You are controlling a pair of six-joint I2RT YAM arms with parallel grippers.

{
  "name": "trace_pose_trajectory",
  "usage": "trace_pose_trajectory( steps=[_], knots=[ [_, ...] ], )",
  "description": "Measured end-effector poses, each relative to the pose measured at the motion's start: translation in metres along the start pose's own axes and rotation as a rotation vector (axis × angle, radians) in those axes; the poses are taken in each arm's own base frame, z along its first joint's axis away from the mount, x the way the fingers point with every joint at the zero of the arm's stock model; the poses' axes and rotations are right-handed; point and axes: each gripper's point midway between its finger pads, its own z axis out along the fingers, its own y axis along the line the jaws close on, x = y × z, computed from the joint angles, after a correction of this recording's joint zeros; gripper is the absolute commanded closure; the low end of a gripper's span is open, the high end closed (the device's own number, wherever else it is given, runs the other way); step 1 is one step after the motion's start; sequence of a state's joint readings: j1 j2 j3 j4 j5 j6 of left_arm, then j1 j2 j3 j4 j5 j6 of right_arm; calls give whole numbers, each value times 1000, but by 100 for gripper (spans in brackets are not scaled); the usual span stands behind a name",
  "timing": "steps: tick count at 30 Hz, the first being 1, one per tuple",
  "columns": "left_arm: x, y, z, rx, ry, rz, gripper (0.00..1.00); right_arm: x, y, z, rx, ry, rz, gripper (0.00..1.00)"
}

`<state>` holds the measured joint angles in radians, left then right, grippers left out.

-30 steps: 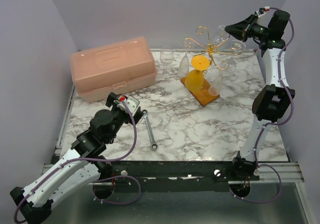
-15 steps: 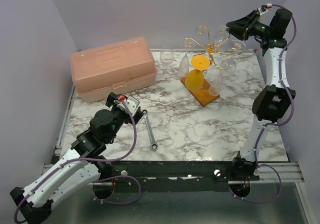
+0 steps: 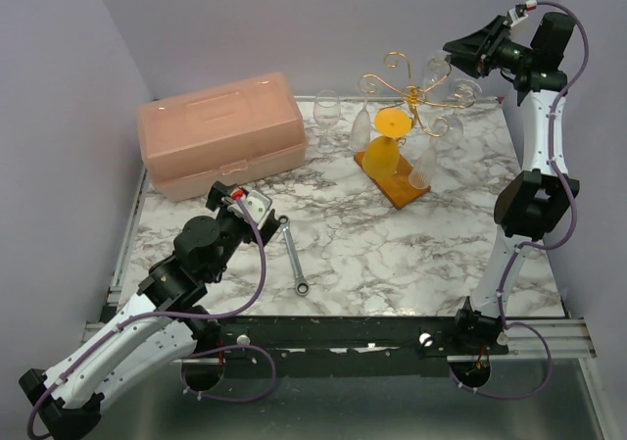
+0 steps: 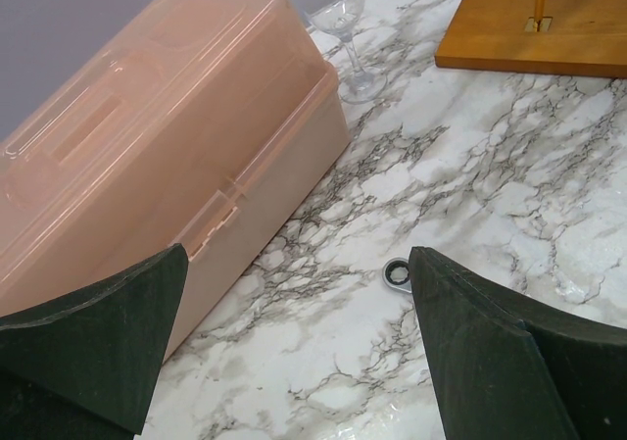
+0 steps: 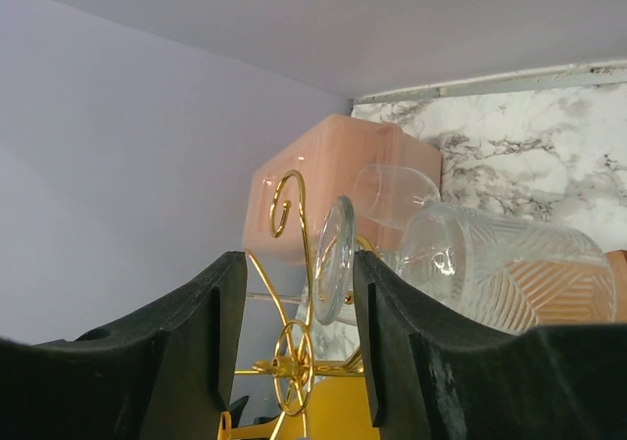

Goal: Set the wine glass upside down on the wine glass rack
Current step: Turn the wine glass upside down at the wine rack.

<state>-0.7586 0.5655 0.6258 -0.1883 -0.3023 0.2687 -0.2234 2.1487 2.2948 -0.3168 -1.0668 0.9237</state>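
The wine glass rack [image 3: 412, 96] is gold wire on an orange-brown base [image 3: 400, 183], at the table's back right. A clear wine glass [image 3: 460, 90] hangs upside down from one curled arm. In the right wrist view its round foot [image 5: 335, 261] stands on edge behind a gold scroll [image 5: 290, 205], and its ribbed bowl [image 5: 500, 268] is to the right. My right gripper [image 3: 453, 54] is high beside the rack top. It [image 5: 297, 264] is open, with the jaws on either side of the foot and a gap on the left. My left gripper [image 3: 249, 201] is open over bare marble [image 4: 323, 362].
A pink plastic toolbox [image 3: 221, 132] sits at the back left. A wrench [image 3: 294, 255] lies near the left gripper. An upright clear glass [image 3: 326, 110] stands beside the toolbox. A yellow glass [image 3: 392, 124] and other clear glasses [image 3: 423, 169] hang on the rack.
My right gripper's jaws have spread apart off the glass foot and the wrist has risen slightly. The glass stays hanging on the rack. The left arm has not moved.
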Motion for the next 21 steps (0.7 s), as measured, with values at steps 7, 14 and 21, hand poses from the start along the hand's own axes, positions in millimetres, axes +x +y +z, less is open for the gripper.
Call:
trace_pose_trajectory(
  steps=[7,14,21],
  knots=[
    [-2,1,-1,-2,-7,-2,1,-3,-2,-2,38,-18,-50,41],
    [-2,1,-2,-2,-9,-3,1,-3,-7,-3,69,-25,-81,41],
    [-3,1,-2,-2,-12,-4,2,-6,-13,-5,119,-41,-121,35]
  ],
)
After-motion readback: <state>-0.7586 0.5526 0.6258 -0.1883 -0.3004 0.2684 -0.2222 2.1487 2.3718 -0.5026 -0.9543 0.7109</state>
